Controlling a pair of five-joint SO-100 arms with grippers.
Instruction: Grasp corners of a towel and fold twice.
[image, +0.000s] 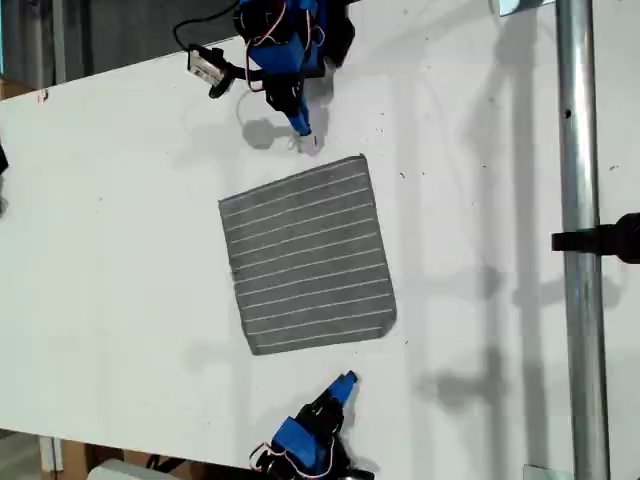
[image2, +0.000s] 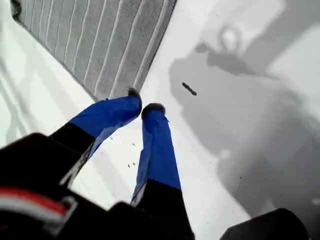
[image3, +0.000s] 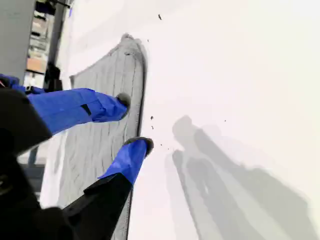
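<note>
My first gripper (image: 303, 135) hovers near 1 corner (image: 360, 158) of the towel (image: 308, 255), jaws nearly together and empty. My second gripper (image3: 134, 120) is parted over the towel's edge.

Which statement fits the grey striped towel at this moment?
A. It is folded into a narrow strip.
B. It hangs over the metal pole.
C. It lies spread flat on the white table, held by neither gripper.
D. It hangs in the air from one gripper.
C: in the exterior view the towel lies flat and unfolded on the white table, with no gripper holding it.
</note>
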